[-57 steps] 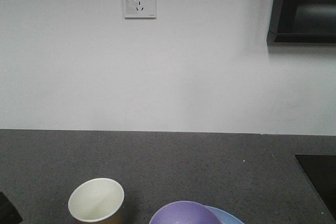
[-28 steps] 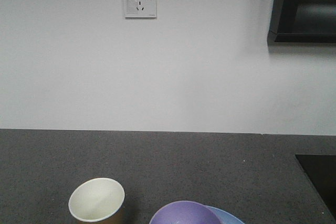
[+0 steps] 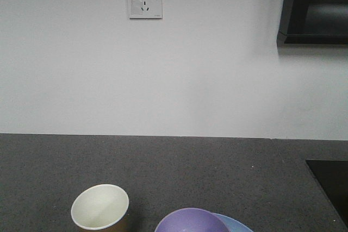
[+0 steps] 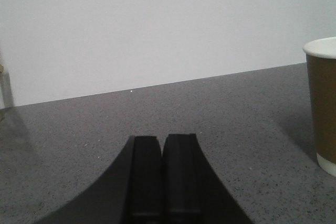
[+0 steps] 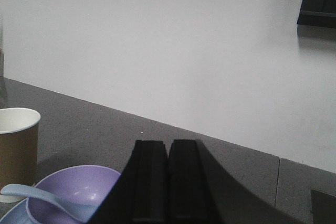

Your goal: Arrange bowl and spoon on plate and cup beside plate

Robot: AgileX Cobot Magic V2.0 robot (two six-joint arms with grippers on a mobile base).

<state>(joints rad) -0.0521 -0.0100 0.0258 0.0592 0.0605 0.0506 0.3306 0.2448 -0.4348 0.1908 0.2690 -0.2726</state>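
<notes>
Two grippers, both clenched on nothing: left gripper low over the counter just left of the cup, right gripper high on the near side of the bowl, to its right.

Layout looks finished. Bowl sits on the plate, spoon lies with its scoop inside the bowl and handle out over the rim toward the plate edge; cup stands upright on the counter just left of the plate.

Risks, judged:
- left arm swinging right could clip the light paper cup and tip it or shove it into the plate
- right arm dropping or moving forward could nudge the bowl; the spoon, only resting on the rim, could slide out

Looks: cup brown, cream inside, white base band. Bowl smooth lavender. Plate pale blue, mostly hidden. Spoon pale blue-white.
</notes>
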